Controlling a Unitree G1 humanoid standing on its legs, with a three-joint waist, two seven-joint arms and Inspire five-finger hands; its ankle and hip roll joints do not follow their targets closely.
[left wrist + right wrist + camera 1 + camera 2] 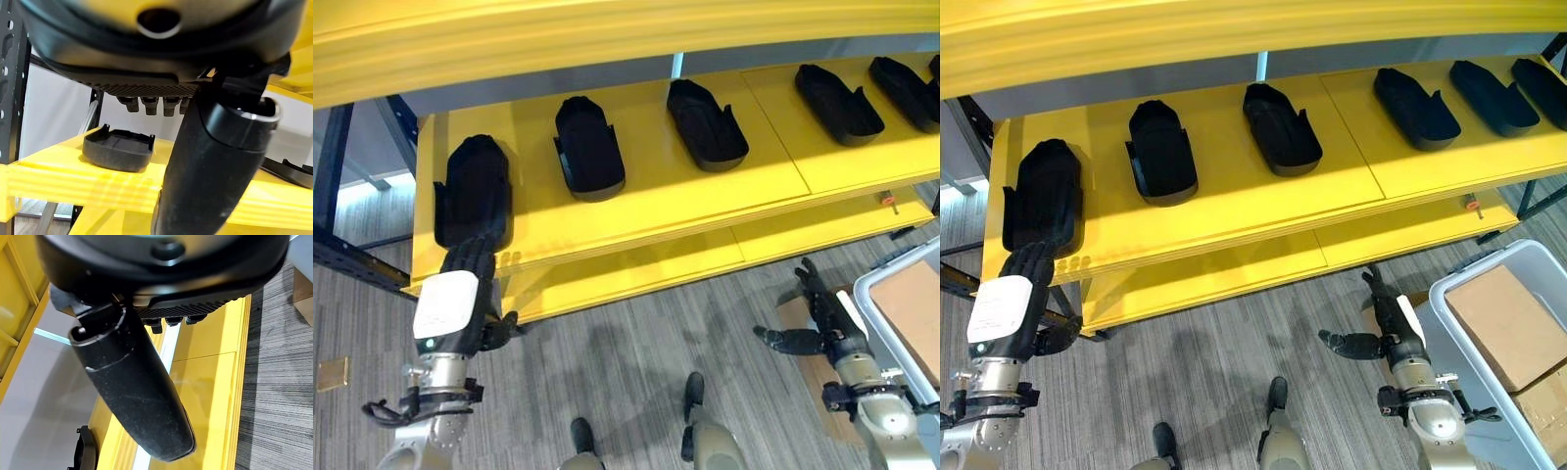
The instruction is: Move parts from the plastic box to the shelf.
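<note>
- The yellow shelf (1263,211) carries a row of black moulded plastic parts; the leftmost part (1045,196) lies near the shelf's left end.
- The left hand (1016,294) reaches to the shelf's front edge, fingers straight, their tips at the near end of that leftmost part (nothing clasped).
- The right hand (1386,333) hangs over the grey floor below the shelf, fingers relaxed and thumb spread, holding nothing.
- A grey plastic box (1449,294) beside the right hand contains brown cardboard cartons (1503,323).
</note>
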